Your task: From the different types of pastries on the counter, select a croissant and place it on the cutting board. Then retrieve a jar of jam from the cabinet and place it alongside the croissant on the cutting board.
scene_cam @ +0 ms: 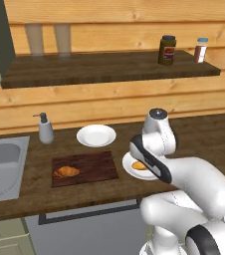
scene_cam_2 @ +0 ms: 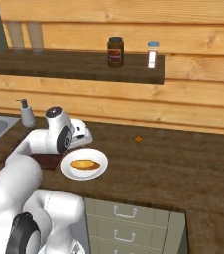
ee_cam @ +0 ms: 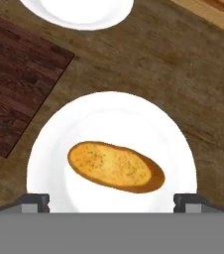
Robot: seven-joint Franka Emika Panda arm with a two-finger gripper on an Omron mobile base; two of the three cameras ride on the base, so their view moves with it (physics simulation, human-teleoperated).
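Observation:
The croissant (scene_cam: pixel 66 172), lumpy and brown-orange, lies on the left part of the dark cutting board (scene_cam: pixel 92 167) on the counter (scene_cam: pixel 204 139). A corner of the board (ee_cam: pixel 15 94) also appears in the hand view. The other pastry, a smooth golden oblong bun (ee_cam: pixel 115 166), rests on a white plate (ee_cam: pixel 47 149) right of the board. My gripper (ee_cam: pixel 111 202) hangs open straight above that bun, its fingertips (ee_cam: pixel 34 202) wide apart with nothing between them. The jar of jam is on the wall shelf.
An empty white plate (scene_cam: pixel 96 135) sits behind the board, a soap dispenser (scene_cam: pixel 46 128) and the sink (scene_cam: pixel 0 164) to the left. On the wall shelf (scene_cam: pixel 109 69) stand a dark yellow-labelled jar (scene_cam: pixel 167 50), a blue-capped shaker (scene_cam: pixel 200 50) and two glasses (scene_cam: pixel 34 39). A small orange object (scene_cam_2: pixel 139 139) lies farther right.

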